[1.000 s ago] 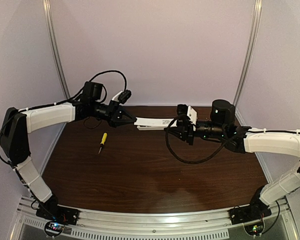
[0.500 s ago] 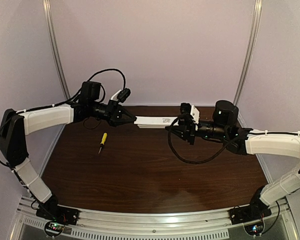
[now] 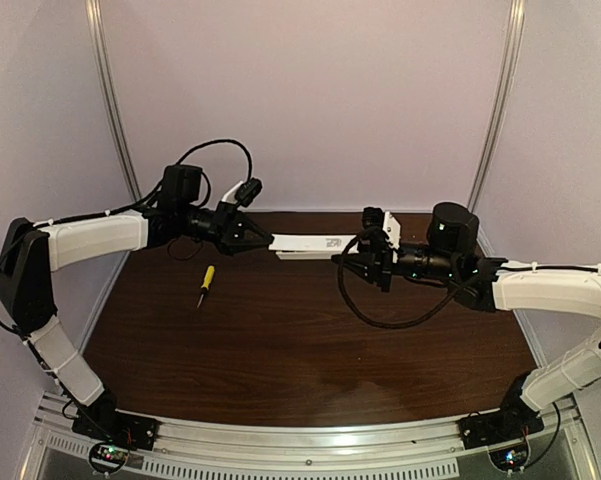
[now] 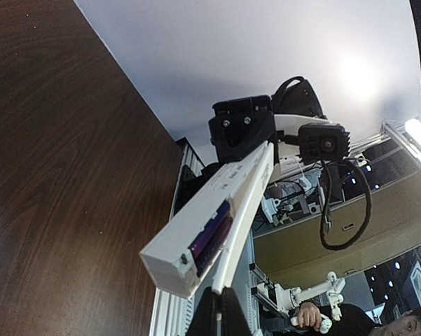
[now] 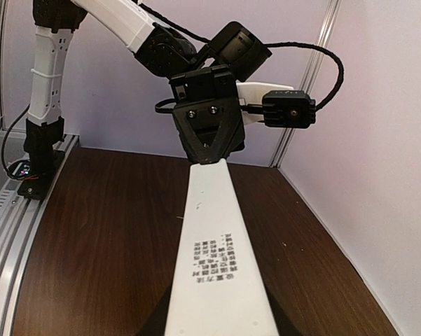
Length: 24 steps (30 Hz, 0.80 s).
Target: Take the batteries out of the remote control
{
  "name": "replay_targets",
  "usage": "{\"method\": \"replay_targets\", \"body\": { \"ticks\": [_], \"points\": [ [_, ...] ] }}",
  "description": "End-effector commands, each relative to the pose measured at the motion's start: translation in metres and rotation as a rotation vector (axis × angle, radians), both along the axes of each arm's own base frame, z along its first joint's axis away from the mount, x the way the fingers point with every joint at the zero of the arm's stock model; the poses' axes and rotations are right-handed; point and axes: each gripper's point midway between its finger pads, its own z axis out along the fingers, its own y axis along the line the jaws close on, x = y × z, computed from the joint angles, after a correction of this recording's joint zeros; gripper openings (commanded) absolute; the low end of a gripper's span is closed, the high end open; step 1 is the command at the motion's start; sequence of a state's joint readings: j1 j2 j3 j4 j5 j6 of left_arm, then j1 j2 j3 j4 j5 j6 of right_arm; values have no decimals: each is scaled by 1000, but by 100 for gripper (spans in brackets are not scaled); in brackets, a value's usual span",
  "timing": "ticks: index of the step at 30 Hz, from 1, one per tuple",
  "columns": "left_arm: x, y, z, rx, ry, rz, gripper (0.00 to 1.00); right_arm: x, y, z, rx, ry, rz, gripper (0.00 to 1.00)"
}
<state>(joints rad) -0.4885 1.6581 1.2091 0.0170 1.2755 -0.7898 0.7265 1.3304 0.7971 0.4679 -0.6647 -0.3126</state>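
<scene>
Little changed since a second ago: both arms and the white bar are in nearly the same place; the screwdriver has not moved.

Desk: dark brown wood-grain top, smooth with a faint sheen, rectangular, bounded by pale lilac walls.

Left arm: white shells with black joints and a looping black cable. Left gripper: black, wedge-shaped, pinching one end of the remote control, raised above the far part of the desk.

Right arm: same build, round black motor housing near the wrist. Right gripper: black, at the opposite end of the remote control; its fingers show only partly at the bottom of the right wrist view, on both sides of the bar, so whether it clamps or merely meets the bar cannot be told.

Remote control: slim white rectangular bar, matte plastic, held about level in the air between the two grippers, clear of the desk. Small block of grey printed text on its flat face in the right wrist view.

Screwdriver: yellow handle, thin dark shaft, lying flat on the desk below the left gripper, apart from it.

Batteries: purple-blue cylinders, glossy, seated lengthwise in the open slot along the remote control's side, seen in the left wrist view.
</scene>
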Motion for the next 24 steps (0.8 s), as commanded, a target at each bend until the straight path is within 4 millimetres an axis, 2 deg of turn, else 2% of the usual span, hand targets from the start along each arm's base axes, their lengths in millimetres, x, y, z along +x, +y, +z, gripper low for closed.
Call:
{"method": "replay_targets", "body": {
  "ticks": [1, 10, 24],
  "points": [
    [6, 6, 9, -11, -41, 46, 0, -9, -7, 28, 70, -57, 17, 0],
    [7, 6, 19, -32, -77, 61, 0, 2, -9, 7, 23, -26, -43, 0],
    [14, 9, 25, -57, -88, 95, 0, 8, -21, 1, 31, 13, -131, 0]
  ]
}}
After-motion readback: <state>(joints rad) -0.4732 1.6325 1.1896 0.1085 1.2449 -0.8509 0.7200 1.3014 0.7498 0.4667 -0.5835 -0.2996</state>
